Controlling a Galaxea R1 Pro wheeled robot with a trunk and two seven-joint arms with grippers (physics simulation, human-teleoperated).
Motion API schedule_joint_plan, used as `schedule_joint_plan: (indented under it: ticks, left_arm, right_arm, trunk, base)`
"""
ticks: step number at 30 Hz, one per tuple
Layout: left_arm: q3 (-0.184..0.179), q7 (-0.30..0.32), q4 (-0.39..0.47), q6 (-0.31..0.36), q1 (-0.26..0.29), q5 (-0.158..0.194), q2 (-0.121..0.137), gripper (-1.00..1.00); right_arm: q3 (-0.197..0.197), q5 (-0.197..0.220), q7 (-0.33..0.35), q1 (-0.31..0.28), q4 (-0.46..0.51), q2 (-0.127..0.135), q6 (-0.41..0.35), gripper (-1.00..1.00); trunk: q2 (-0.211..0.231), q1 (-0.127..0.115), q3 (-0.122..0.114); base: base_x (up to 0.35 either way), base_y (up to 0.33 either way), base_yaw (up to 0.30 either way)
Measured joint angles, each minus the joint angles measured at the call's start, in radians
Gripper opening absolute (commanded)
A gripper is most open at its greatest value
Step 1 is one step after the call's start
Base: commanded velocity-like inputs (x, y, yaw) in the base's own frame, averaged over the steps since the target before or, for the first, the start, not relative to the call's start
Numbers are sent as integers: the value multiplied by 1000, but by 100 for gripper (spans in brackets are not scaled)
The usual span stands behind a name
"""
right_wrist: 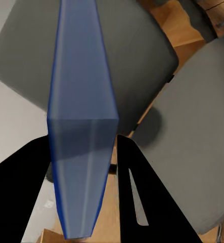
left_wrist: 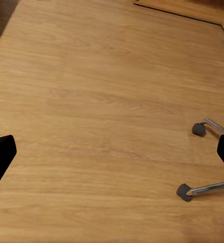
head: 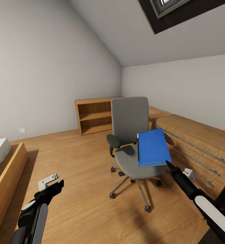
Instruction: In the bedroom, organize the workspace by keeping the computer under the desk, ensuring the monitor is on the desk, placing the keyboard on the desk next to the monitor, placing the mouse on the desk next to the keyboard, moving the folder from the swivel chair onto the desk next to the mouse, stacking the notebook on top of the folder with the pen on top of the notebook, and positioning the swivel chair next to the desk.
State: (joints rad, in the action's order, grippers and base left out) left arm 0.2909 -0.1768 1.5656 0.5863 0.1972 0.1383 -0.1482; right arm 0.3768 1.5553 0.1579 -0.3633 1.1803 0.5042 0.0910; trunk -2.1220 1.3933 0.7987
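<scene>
The swivel chair (head: pixel 131 135), grey with a chrome star base, stands mid-room on the wooden floor. A blue folder (head: pixel 153 147) hangs tilted over the right side of its seat. My right gripper (head: pixel 169 165) is shut on the folder's near edge. In the right wrist view the folder (right_wrist: pixel 81 91) shows edge-on, pinched in the right gripper (right_wrist: pixel 81 144), with the chair's seat (right_wrist: pixel 197 131) behind it. My left gripper (head: pixel 55 186) hangs open and empty low at the left. In the left wrist view, the left gripper (left_wrist: pixel 112 152) is over bare floor near two chair casters (left_wrist: pixel 185 191).
A low wooden open shelf (head: pixel 94 117) stands against the far wall. A light wooden dresser with long bar handles (head: pixel 193 142) runs along the right wall. A bed with a wooden frame (head: pixel 7 169) lies at the left. Open floor lies between bed and chair.
</scene>
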Motion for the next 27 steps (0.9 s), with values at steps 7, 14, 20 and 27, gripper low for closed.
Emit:
schedule_joint_plan:
  ticks: [7, 14, 20, 27]
  left_arm:
    - [0, -1, -1, -1, 0, 0, 0, 100]
    - [0, -2, -2, -1, 0, 0, -1, 100]
    - [0, -2, -7, -2, 0, 0, -2, 100]
    - [-33, -1, -16, -2, 0, 0, 0, 100]
  right_arm:
    - [10, -241, -423, 84, 258, -3, 200, -100]
    - [120, -465, -823, 99, 375, -6, 273, -100]
    - [155, -559, -882, 100, 385, -8, 325, -100]
    - [226, -660, -883, 101, 389, -8, 367, -100]
  trunk:
    - [49, -27, -22]
    - [98, -54, -44]
    - [140, -77, -63]
    - [189, -104, -85]
  base:
    - [0, 0, 0]
    - [0, 0, 0]
    - [0, 0, 0]
    - [0, 0, 0]
